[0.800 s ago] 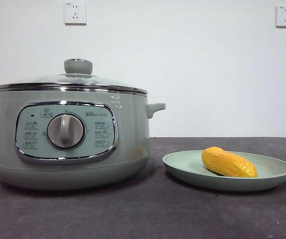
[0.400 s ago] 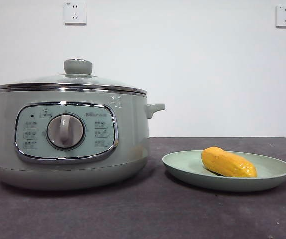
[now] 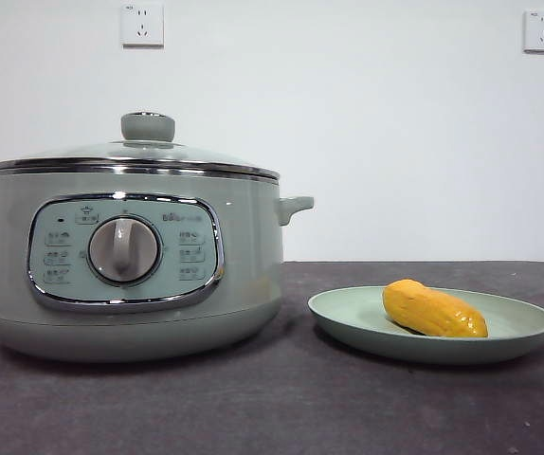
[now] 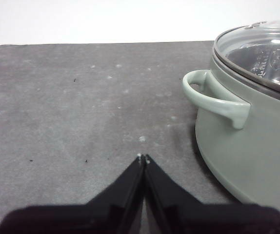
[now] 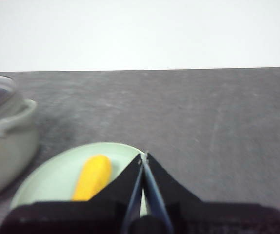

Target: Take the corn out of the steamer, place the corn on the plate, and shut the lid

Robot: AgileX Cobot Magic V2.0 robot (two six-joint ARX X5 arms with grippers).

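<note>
While the corn point(image 3: 434, 310) rests on the plate point(image 3: 348, 313) below the closed, empty right gripper point(image 5: 144, 156), little can fail. The left gripper point(image 4: 143, 157), closed and empty beside the steamer point(image 3: 253, 265), could nudge its lid point(image 3: 135, 156) if swung carelessly.

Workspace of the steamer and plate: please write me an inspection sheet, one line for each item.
Surface: dark grey table, a few pale specks in the left wrist view.
Steamer: upright, lid seated on its rim.
Corn: lying on the plate, beside the steamer.
Clutter: nothing seen.
Left pincer: shut, empty, above the table near the steamer's side handle.
Right pincer: shut, empty, near the plate.
Cables: nothing seen.
Surroundings: white wall with two sockets.
</note>
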